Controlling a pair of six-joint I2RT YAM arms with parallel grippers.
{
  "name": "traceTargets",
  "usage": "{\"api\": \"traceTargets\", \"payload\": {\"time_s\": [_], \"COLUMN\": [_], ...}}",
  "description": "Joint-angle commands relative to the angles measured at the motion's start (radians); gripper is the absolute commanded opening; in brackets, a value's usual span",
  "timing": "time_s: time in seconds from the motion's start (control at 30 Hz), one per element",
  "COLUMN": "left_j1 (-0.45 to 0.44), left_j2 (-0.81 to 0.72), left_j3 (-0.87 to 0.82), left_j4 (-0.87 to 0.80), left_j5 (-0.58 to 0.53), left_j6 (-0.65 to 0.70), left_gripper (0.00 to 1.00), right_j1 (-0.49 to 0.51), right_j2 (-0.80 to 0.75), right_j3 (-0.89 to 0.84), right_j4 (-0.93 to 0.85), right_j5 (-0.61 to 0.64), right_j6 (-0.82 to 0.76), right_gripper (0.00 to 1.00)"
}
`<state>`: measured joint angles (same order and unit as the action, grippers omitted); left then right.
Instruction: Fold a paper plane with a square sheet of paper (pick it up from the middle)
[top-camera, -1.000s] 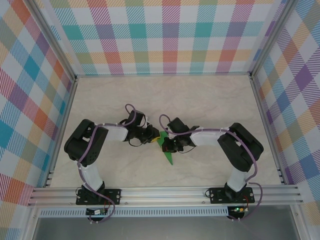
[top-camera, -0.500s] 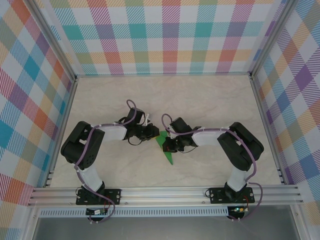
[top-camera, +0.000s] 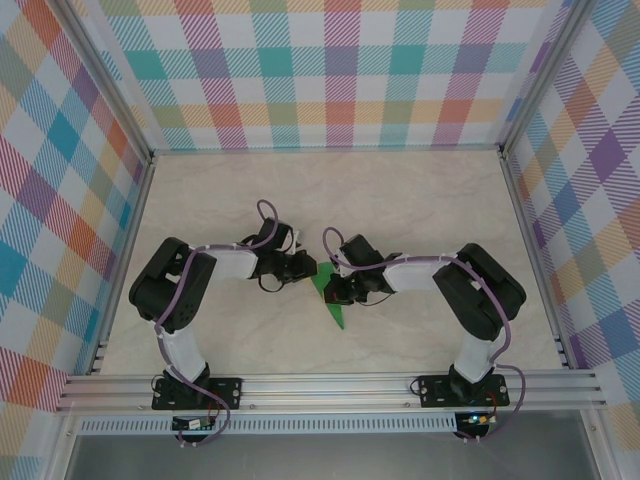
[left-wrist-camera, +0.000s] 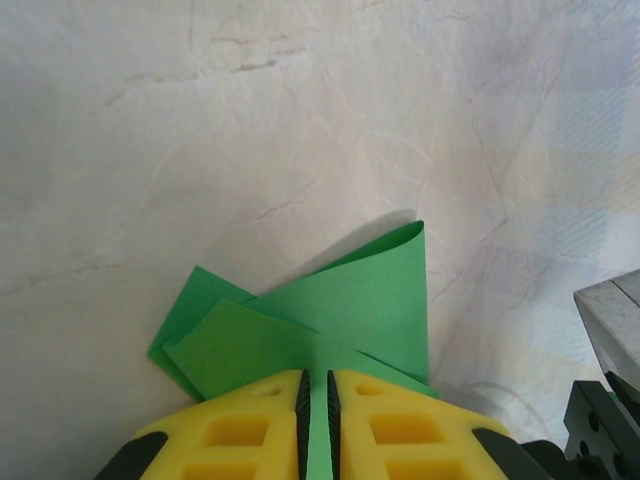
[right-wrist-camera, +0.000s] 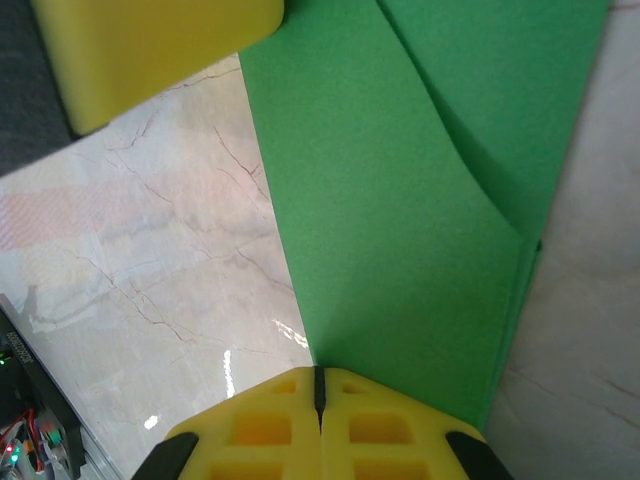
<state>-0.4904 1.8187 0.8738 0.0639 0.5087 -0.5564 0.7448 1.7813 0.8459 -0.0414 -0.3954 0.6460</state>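
Left arm elbow shifted slightly. Paper plane unmoved, long axis far-to-near, tip nearward. Left claw and right claw flank it, only the right one pinching its paper.

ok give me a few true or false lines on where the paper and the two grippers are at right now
1. The left gripper is part open at the green paper. True.
2. The paper is a flat, unfolded square. False: it is folded, with layered flaps and a narrow tip.
3. The paper's narrow tip points at the back wall. False: in the top view it points toward the arm bases.
4. The left gripper and the right gripper meet at the paper, near the middle of the table. True.
5. The table is dark wood. False: it is pale, with marble-like veins.
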Motion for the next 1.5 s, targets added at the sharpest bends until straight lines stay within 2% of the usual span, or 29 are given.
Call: {"api": "traceTargets", "payload": {"time_s": [0.0, 0.17, 0.37, 0.63, 0.67, 0.83, 0.93, 1.13, 1.33, 1.47], "left_j1": [-0.003, 0.027, 0.112, 0.191, 0.191, 0.161, 0.114, 0.038, 0.034, 0.033], "left_j2": [0.023, 0.041, 0.043, -0.067, -0.085, -0.169, -0.180, -0.103, 0.003, 0.047], "left_j3": [0.036, 0.072, 0.107, 0.163, 0.156, 0.032, -0.040, -0.062, -0.037, -0.023], "left_j4": [-0.062, -0.143, -0.191, -0.266, -0.264, -0.103, -0.007, 0.049, 0.039, 0.004], "left_j5": [-0.120, -0.185, -0.190, -0.208, -0.198, -0.012, 0.034, 0.027, -0.006, -0.039], "left_j6": [0.037, 0.084, 0.114, 0.139, 0.135, 0.027, -0.037, -0.071, -0.082, -0.084], "left_gripper": [0.15, 0.15, 0.16, 0.17, 0.17, 0.18, 0.17, 0.11, 0.07, 0.05], "right_j1": [0.002, -0.007, -0.026, -0.026, -0.027, -0.028, -0.032, -0.041, -0.041, -0.041], "right_j2": [0.062, 0.059, 0.051, 0.097, 0.103, 0.151, 0.178, 0.177, 0.113, 0.050], "right_j3": [-0.036, -0.052, -0.061, 0.010, 0.023, 0.101, 0.149, 0.164, 0.114, 0.096], "right_j4": [-0.092, -0.115, -0.108, -0.067, -0.066, -0.035, -0.012, 0.038, 0.086, 0.036], "right_j5": [0.070, 0.078, 0.070, 0.014, 0.012, -0.018, -0.029, -0.060, -0.096, -0.083], "right_j6": [-0.033, -0.065, -0.087, -0.117, -0.118, -0.120, -0.122, -0.143, -0.176, -0.169], "right_gripper": [0.03, 0.03, 0.03, 0.03, 0.03, 0.03, 0.03, 0.03, 0.04, 0.04]}}
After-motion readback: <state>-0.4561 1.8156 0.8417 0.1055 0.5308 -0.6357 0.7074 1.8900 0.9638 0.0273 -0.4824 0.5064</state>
